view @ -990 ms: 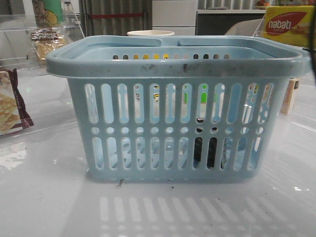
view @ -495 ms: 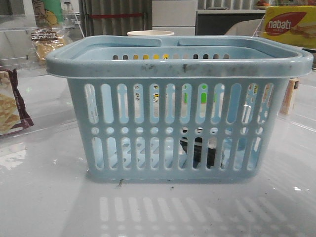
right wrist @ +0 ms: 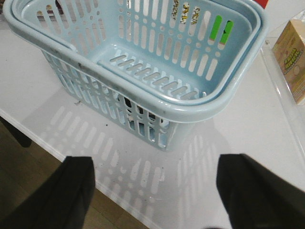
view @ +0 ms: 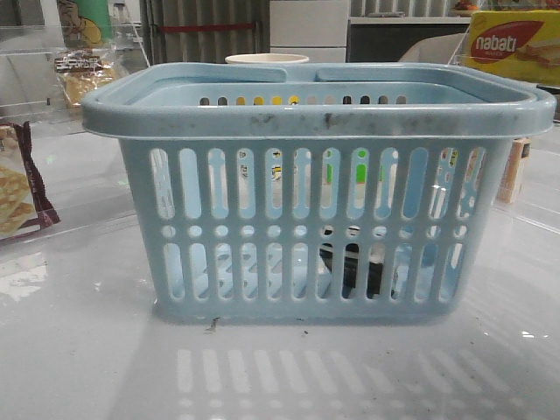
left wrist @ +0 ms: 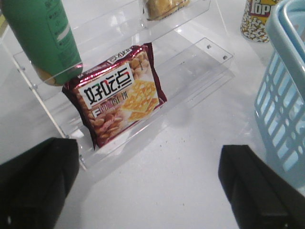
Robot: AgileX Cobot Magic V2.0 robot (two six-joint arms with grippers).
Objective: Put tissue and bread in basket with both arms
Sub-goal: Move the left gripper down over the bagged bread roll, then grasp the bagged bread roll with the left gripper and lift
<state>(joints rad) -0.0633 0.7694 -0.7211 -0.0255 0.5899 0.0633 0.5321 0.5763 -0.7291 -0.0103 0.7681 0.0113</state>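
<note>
White glossy table [view: 79, 350], clear acrylic shelves [left wrist: 190, 71] on it, storage clutter behind.

Basket [view: 315, 192] sits mid-table, upright, handles folded down on the rim. Tissue [view: 354, 267]: dark pack visible through the slots, low on the basket floor toward its right side. Right wrist view barely shows it, only a dark patch behind the near wall slots.

Bread [view: 80, 74]: on the acrylic shelf at far left, well apart from the basket, not in it.

Left gripper [left wrist: 147, 191]: jaws spread wide, nothing between them. Cracker bag [left wrist: 116, 93] stands on the shelf just ahead of it, green bottle [left wrist: 43, 38] beside that, basket edge off to one side.

Right gripper [right wrist: 155, 195]: jaws apart, empty, hanging over the table's near edge with the basket just ahead of the fingers.

Nabati box [view: 512, 44] far right, behind the basket.
</note>
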